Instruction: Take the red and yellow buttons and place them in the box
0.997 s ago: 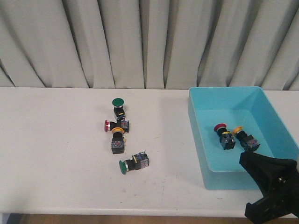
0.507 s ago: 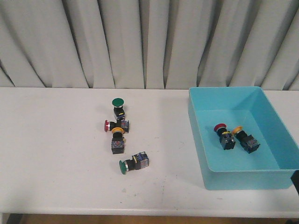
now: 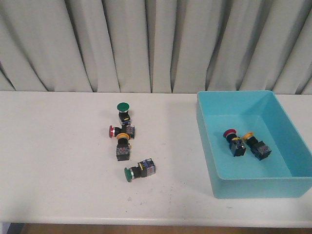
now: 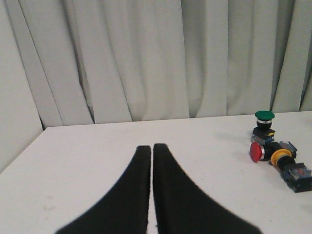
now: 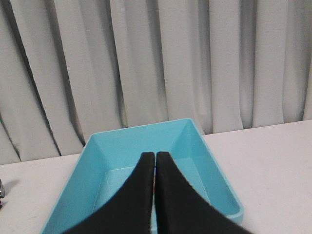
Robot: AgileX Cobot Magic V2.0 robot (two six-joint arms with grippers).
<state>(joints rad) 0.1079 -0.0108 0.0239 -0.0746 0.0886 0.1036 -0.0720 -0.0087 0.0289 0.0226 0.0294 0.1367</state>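
1. Two buttons lie inside the turquoise box [image 3: 253, 105] at the right of the white worktop [image 3: 58, 161]: a red-capped button [image 3: 234, 141] and, just beside it on its right, a yellow-capped button [image 3: 256, 145], both on their sides on the box floor
2. Four more buttons sit in a loose cluster near the middle of the worktop, well apart from the box
3. At the far end of the cluster an upright green-capped button [image 3: 123, 111] stands on its black body
4. Just in front of it a second red button [image 3: 119, 130] lies on its side, cap pointing left, and a second yellow button [image 3: 123, 146] lies touching or nearly touching it, body toward the near edge
5. Nearest the front edge, a little apart, another green button [image 3: 139, 170] lies on its side with its cap to the left
6. Neither arm shows in the front view
7. In the left wrist view the left gripper [image 4: 152, 148] has its jaws closed together with nothing between them, above bare worktop, the cluster off to one side
8. In the right wrist view the right gripper [image 5: 155, 156] likewise has its jaws pressed together and empty, facing the box [image 5: 97, 161]
9. Pale pleated curtains [image 3: 156, 44] hang behind the worktop
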